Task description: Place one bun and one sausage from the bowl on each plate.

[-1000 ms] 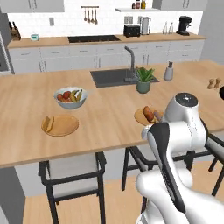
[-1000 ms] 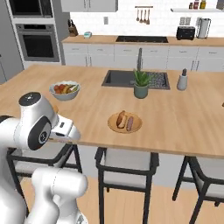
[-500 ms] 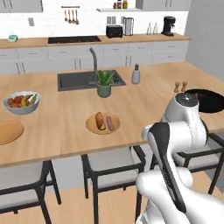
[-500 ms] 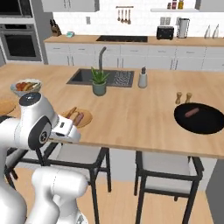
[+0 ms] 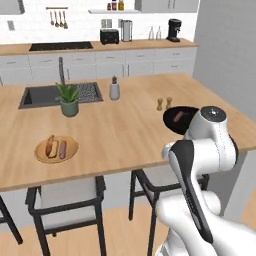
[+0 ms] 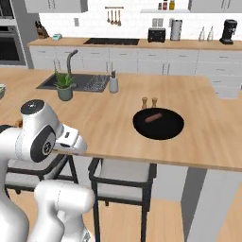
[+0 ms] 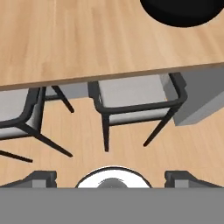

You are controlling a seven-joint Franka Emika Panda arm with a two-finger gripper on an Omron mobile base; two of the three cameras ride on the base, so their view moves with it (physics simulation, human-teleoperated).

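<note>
Black bowl (image 6: 158,124) on island counter (image 6: 113,118), 1 sausage (image 6: 153,117) lying inside. Probably light, firm, slick-skinned, prone to roll; best pinched mid-length, across the short axis. Gripper (image 7: 112,177) wide open, empty, above stools.

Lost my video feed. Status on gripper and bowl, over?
Gripper open, empty, over chairs off the counter edge. Bowl holds one sausage. Plate has bun and sausage. Shakers behind bowl, path clear.
</note>
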